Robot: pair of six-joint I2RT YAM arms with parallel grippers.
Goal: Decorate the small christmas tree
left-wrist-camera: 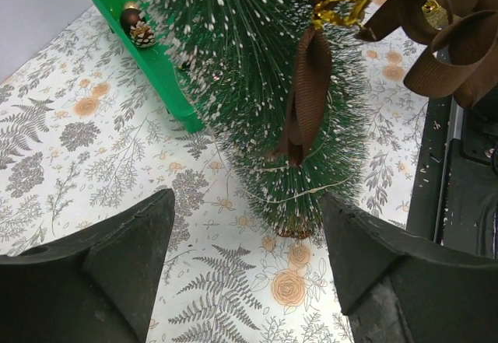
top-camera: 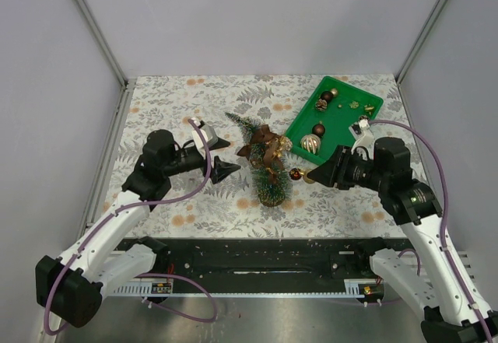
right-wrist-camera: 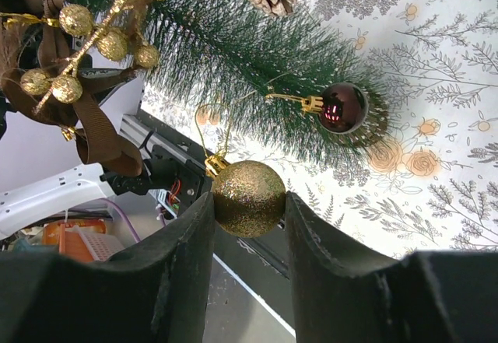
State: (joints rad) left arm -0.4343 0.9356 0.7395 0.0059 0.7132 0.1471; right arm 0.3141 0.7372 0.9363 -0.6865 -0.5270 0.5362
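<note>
The small christmas tree point(top-camera: 261, 164) is in the middle of the flowery tablecloth point(top-camera: 171, 102), between the 2 arms. From above, its round wooden base is on the near side. Its long shape runs away from the arms, and the tip points to the far side and a bit left. A brown ribbon point(left-wrist-camera: 307, 86) with gold berries sits on it. A dark red ball point(right-wrist-camera: 342, 107) hangs from a branch low on its right side.

The left gripper point(top-camera: 224, 156) is wide open with nothing in it. The tree is just in front of its 2 fingers, close but not touching.

The right gripper point(top-camera: 311, 176) is closed on a gold glitter ball point(right-wrist-camera: 249, 199), with 1 finger on each side. The ball is right beside the lower branches. I cannot tell if its gold loop is caught on a branch.

The green tray point(top-camera: 350, 121) lies just behind and to the right of the tree, with more balls in it.
</note>
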